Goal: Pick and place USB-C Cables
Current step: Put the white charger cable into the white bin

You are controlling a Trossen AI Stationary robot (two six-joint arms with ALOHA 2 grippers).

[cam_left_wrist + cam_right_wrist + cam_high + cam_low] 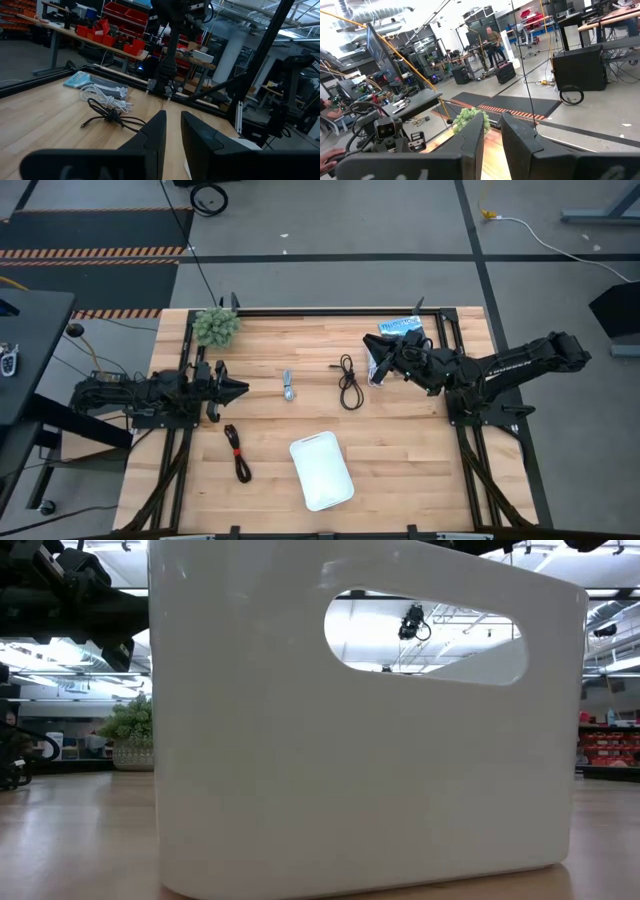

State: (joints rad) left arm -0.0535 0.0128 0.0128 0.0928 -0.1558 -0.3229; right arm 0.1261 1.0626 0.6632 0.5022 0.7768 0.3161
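Four cable bundles lie on the wooden table. The short grey cable (288, 387) is at the centre. The black cable (349, 385) (107, 116) lies right of it. The black cable with a red tie (237, 452) lies near the left front. The white cable (107, 97) lies against the blue packet (80, 79). My left gripper (235, 388) (172, 131) hovers left of the grey cable, pointing right, with its fingers close together. My right gripper (378, 366) (492, 131) hangs above the white cable, pointing left, also with a narrow gap and nothing between its fingers.
A white rounded tray (321, 470) stands at the front centre and fills the low view (350, 740). A potted plant (216, 326) sits at the far left corner. The blue-and-black packet (400, 328) lies at the far right. A black frame (330, 310) rims the table.
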